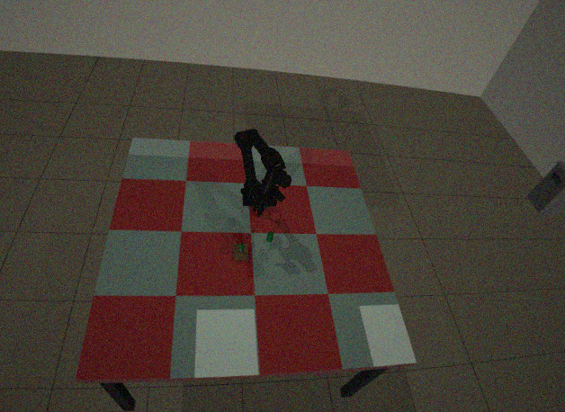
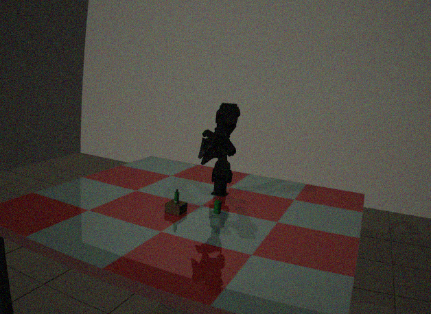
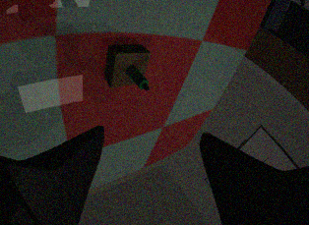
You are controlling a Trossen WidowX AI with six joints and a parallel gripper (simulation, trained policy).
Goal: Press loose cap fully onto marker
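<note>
My claw (image 1: 261, 211) (image 2: 202, 161) (image 3: 154, 137) is open, fingers well apart w/ a wide gap btwn them, nothing in its grip. It hangs in the air above the bench (image 1: 137, 338) (image 2: 313, 240) (image 3: 79, 52), tips angled down & outward from my arm (image 1: 272, 160) (image 2: 227, 118). The arm's black links fold up and over behind the claw; all v. dark, so joint detail is hard to read.

In my wrist view the holder block (image 1: 240, 252) (image 2: 176, 208) (image 3: 129, 67) shows beyond the fingertips, seen thru the gap side, on a red square. Brownish block, sits flat on the bench, apart from me. The marker (image 2: 176, 196) (image 3: 138, 78) stands upright in it, dark body w/ a green bit near the tip, cap not on.

The cap (image 1: 270, 237) (image 2: 217, 206), green, stands loose on the bench near the block but not touching it, on a pale square close to the edge of a red one. I can't see it in the wrist view. Bench top is red & pale grey-green checks, w/ reflections of me in it.
</note>
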